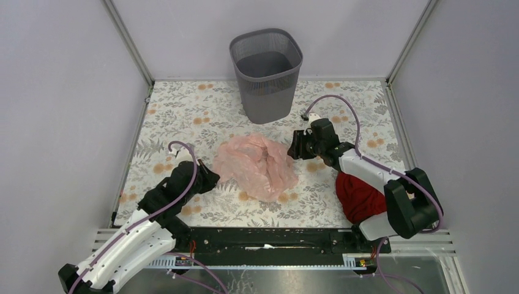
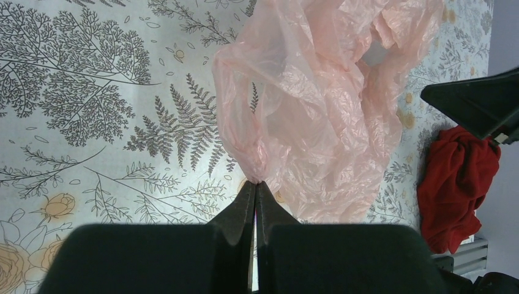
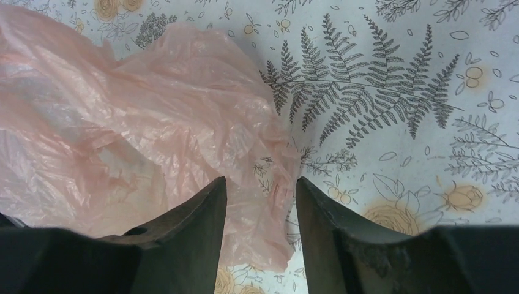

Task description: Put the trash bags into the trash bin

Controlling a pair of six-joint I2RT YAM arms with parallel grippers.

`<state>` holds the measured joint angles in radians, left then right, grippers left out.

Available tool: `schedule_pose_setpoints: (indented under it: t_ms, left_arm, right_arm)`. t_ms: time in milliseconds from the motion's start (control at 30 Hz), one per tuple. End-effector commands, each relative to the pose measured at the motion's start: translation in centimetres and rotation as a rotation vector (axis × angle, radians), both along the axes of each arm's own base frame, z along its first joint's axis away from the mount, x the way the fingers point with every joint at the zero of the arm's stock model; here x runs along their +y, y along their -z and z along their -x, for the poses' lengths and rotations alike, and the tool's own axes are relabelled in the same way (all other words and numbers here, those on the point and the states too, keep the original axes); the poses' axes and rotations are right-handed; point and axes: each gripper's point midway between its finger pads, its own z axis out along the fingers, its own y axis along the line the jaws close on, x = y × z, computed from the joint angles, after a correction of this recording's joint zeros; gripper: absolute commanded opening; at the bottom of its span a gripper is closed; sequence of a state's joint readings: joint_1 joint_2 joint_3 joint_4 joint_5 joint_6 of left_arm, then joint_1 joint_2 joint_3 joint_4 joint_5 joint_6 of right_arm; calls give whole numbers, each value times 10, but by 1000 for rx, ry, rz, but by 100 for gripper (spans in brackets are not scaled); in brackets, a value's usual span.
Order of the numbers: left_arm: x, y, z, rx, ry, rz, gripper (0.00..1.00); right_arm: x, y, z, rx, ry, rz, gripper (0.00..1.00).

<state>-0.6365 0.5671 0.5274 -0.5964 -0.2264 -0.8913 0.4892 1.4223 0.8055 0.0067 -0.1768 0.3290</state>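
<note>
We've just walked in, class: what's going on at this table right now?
Two robot arms are working on a pink trash bag lying crumpled on the floral table. The left hand is shut, pinching one edge; the right hand is open around the opposite edge. The trash bin stands behind, the bag not yet in it.

The left arm (image 1: 131, 242) and right arm (image 1: 361, 165) wear white shells over black joints, purple cables (image 1: 330, 97) looping along them; the right gripper's (image 3: 260, 180) fingers (image 3: 196, 239) are black wedges.
</note>
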Motion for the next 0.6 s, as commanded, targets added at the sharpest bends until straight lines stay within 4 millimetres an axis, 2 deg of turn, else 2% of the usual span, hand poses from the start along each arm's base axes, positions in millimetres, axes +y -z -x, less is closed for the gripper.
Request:
schedule_pose_setpoints:
  t_ms: [0,133,300,433,567]
  left_arm:
    - [-4,-7,-3,-23,-3,34,0]
    - [-6,-6,-4,-21,4,33,0]
    - [-7,-6,-4,-15,7,35,0]
    - [-7,-7,-4,-17,6,40,0]
    - [-9,-7,-4,-16,12,49,0]
  right_arm:
    - [7,2,-16,-71,-51,-49,51]
    - [11,20,-22,-52,-81,-68,52]
    - [18,37,-28,-30,-110,-77,64]
    - [42,45,-20,-8,-202,-200,72]
    - [56,50,-15,23,-231,-303,71]
